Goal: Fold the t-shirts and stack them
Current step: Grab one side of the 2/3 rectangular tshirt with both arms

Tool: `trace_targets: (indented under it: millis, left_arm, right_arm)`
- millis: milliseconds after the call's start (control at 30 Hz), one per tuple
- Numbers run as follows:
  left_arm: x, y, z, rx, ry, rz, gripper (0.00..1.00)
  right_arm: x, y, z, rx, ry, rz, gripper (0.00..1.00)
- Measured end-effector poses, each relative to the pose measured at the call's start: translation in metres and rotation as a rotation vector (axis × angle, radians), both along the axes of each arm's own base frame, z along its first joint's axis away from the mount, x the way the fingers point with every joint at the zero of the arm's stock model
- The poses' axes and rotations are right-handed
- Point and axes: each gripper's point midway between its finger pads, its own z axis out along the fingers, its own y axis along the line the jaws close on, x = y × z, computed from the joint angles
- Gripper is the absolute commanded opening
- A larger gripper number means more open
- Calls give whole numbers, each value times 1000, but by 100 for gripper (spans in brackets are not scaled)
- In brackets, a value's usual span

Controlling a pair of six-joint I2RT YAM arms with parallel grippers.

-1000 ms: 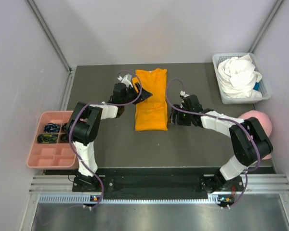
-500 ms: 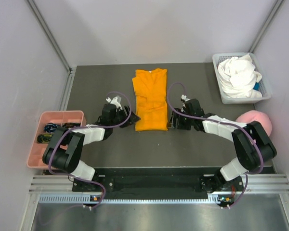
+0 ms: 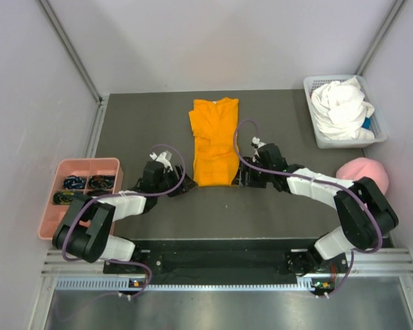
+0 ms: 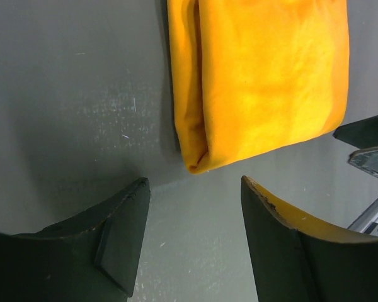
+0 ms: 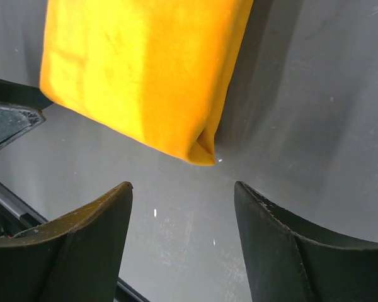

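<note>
Orange t-shirt (image 3: 215,143) folded lengthwise, flat mid-bench (image 3: 138,124). Left claw (image 4: 192,214) spread, empty, just off its near-left corner. Right claw (image 5: 183,214) spread, empty, off near-right corner. White t-shirt (image 3: 341,108) bunched in basket (image 3: 316,141).

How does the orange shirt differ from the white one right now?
The orange shirt lies flat on the table, folded into a long strip; the white shirt is a crumpled heap. The orange shirt sits mid-table; the white shirt fills the basket at the far right. Both are plain-coloured.
</note>
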Motion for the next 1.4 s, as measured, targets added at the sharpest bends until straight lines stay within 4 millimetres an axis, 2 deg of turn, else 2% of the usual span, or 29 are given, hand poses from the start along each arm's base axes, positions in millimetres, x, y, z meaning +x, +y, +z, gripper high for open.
trace_targets:
  millis: [300,500,633,867,967,1000,1100,1267,1367,1400]
  left_arm:
    - [2,-2,-1,-8,-12,1,64]
    - [7,-6,-2,-32,-15,5,62]
    - [9,-10,-3,-47,-17,1,58]
    - [10,-10,-7,-48,-3,3,40]
    - [9,-11,-9,-48,1,1,35]
    - [9,-11,-10,-47,4,0,34]
    - [9,-11,-13,-47,13,2,33]
    - [12,-14,-13,-56,10,-4,31]
    - [13,-15,-14,-61,9,-7,29]
    - [12,-15,-14,-61,10,-9,27]
  right_arm:
    - [-2,3,-25,-28,55,1,66]
    - [8,9,-26,-21,41,0,66]
    - [14,14,-26,-15,31,2,66]
    - [19,17,-26,-13,22,2,65]
    - [20,17,-26,-12,20,2,58]
    - [20,17,-26,-14,20,1,51]
    - [19,16,-28,-19,24,1,41]
    - [18,15,-29,-24,29,-1,34]
    - [18,15,-30,-26,29,-2,23]
    - [18,14,-30,-27,29,-2,15]
